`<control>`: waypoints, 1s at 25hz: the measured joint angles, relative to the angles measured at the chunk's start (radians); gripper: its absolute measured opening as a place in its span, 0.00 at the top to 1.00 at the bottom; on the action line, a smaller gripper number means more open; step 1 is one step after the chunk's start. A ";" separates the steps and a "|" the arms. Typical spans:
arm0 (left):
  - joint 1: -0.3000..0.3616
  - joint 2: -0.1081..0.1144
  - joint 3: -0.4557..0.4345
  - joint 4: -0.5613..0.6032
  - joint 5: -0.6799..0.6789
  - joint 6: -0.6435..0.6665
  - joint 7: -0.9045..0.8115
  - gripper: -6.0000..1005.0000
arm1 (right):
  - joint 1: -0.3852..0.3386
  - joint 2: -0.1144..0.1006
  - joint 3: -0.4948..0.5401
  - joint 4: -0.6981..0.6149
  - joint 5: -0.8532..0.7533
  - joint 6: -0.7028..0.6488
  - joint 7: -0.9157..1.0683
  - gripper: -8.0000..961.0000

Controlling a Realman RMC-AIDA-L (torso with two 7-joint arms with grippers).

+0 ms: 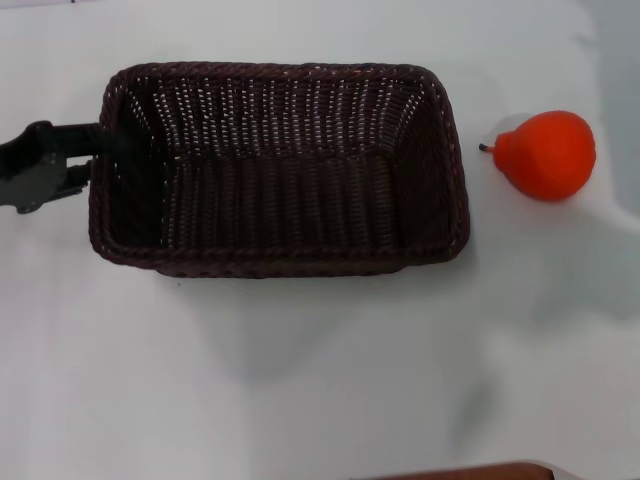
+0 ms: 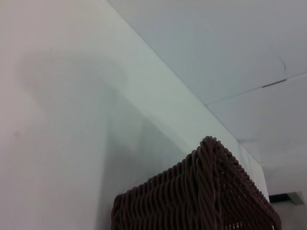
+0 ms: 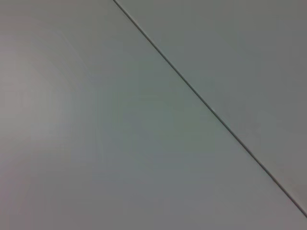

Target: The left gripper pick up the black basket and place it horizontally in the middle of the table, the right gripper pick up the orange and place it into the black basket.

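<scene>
The black basket (image 1: 280, 170) lies lengthwise across the middle of the white table (image 1: 300, 380), open side up and empty. My left gripper (image 1: 92, 150) is at the basket's left short end, with its fingers on the braided rim there, letting go of it. The left wrist view shows a corner of the basket (image 2: 201, 196) close up. The orange (image 1: 548, 155) lies on the table just right of the basket, apart from it, its stem pointing toward the basket. My right gripper is out of view; the right wrist view shows only a plain surface with a thin dark line across it.
A brown edge (image 1: 470, 472) shows at the table's near side. White tabletop lies in front of the basket and around the orange.
</scene>
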 joint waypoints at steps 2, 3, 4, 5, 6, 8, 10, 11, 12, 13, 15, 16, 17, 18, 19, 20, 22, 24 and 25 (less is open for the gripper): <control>0.004 0.001 0.000 0.000 0.000 -0.019 0.000 0.53 | 0.000 0.000 0.000 0.003 0.000 -0.013 0.000 0.05; 0.006 0.001 0.000 -0.001 0.000 -0.027 0.001 0.53 | 0.000 0.000 0.000 0.003 0.000 -0.013 0.000 0.05; 0.006 0.001 0.000 -0.001 0.000 -0.027 0.001 0.53 | 0.001 0.000 -0.001 0.004 0.000 -0.015 0.000 0.05; 0.008 0.001 0.000 -0.002 0.000 -0.030 0.002 0.53 | 0.002 0.000 -0.002 0.005 0.000 -0.017 0.000 0.05; 0.011 0.002 0.000 -0.004 0.000 -0.034 0.002 0.53 | 0.003 0.000 -0.002 0.005 0.000 -0.018 0.000 0.05; 0.014 0.002 -0.001 -0.005 0.000 -0.035 0.003 0.52 | 0.005 0.000 -0.003 0.006 0.000 -0.019 0.000 0.05; 0.015 0.003 0.000 -0.005 0.000 -0.036 0.004 0.52 | 0.007 0.001 -0.005 0.006 0.000 -0.020 0.000 0.05; 0.015 0.004 0.000 -0.004 0.001 -0.036 0.005 0.52 | 0.008 0.001 -0.006 0.006 0.000 -0.020 0.000 0.05; 0.015 0.005 0.000 -0.004 0.004 -0.035 0.009 0.52 | 0.009 0.001 -0.006 0.006 -0.001 -0.020 0.000 0.05; 0.015 0.006 0.000 -0.003 0.007 -0.034 0.014 0.52 | 0.010 0.001 -0.006 0.006 -0.002 -0.020 0.000 0.05; 0.016 0.017 0.000 -0.001 0.021 -0.032 0.051 0.52 | 0.013 0.001 -0.007 0.008 -0.004 -0.020 0.000 0.05; 0.016 0.021 0.000 0.000 0.022 -0.032 0.060 0.52 | 0.015 0.002 -0.007 0.008 -0.005 -0.020 0.000 0.05; 0.016 0.025 -0.002 0.001 0.023 -0.031 0.071 0.52 | 0.017 0.001 -0.008 0.009 -0.006 -0.021 0.000 0.05; 0.016 0.030 -0.005 0.004 0.023 -0.031 0.080 0.53 | 0.019 0.001 -0.008 0.010 -0.007 -0.021 0.000 0.05; 0.017 0.035 -0.011 0.006 0.023 -0.028 0.086 0.53 | 0.020 0.001 -0.009 0.011 -0.007 -0.021 0.000 0.05; 0.019 0.041 -0.019 0.009 0.022 -0.027 0.094 0.52 | 0.021 0.000 -0.010 0.011 -0.007 -0.021 0.001 0.05; 0.025 0.059 -0.037 0.018 0.018 -0.026 0.104 0.51 | 0.022 0.000 -0.017 0.012 -0.008 -0.021 0.008 0.05; 0.027 0.066 -0.040 0.023 0.017 -0.025 0.106 0.49 | 0.023 -0.001 -0.020 0.012 -0.008 -0.021 0.009 0.05; 0.027 0.076 -0.043 0.037 0.017 -0.024 0.106 0.49 | 0.023 -0.002 -0.022 0.013 -0.008 -0.021 0.009 0.05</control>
